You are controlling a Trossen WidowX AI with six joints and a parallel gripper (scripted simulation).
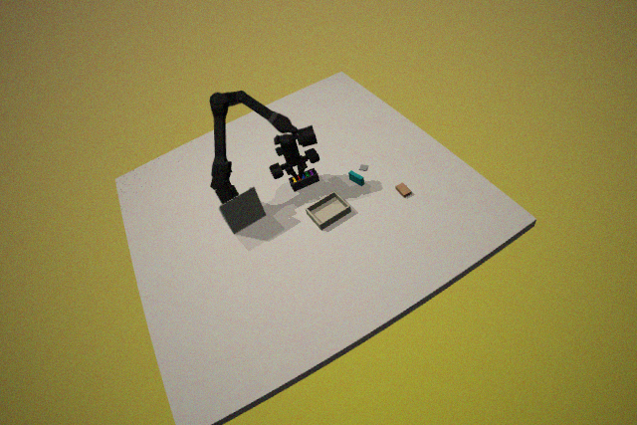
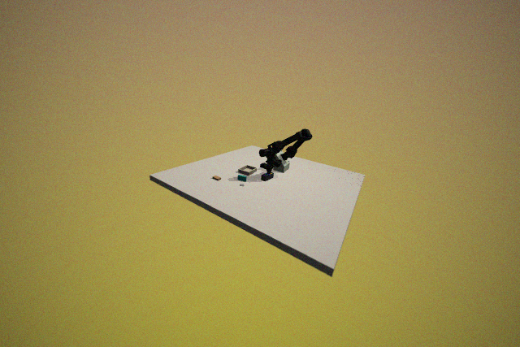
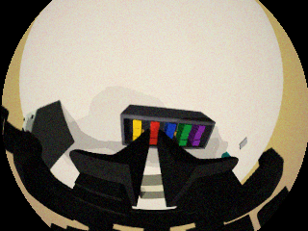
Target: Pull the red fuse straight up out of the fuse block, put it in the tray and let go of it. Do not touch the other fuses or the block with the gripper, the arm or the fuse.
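Red fuse (image 3: 154,133) between black jaws

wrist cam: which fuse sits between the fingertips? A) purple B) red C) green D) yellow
B: in the wrist view the gripper is shut on the red fuse, second from the left in the fuse block, with yellow to its left and blue, green, purple to its right.

The black arm (image 1: 222,142) goes straight up from its base, bends at the top, and reaches down over the fuse block (image 1: 305,180). The gripper (image 3: 152,144) points down at the block. Its two fingers are pinched on the red fuse (image 3: 154,131), the second one in the block's row.
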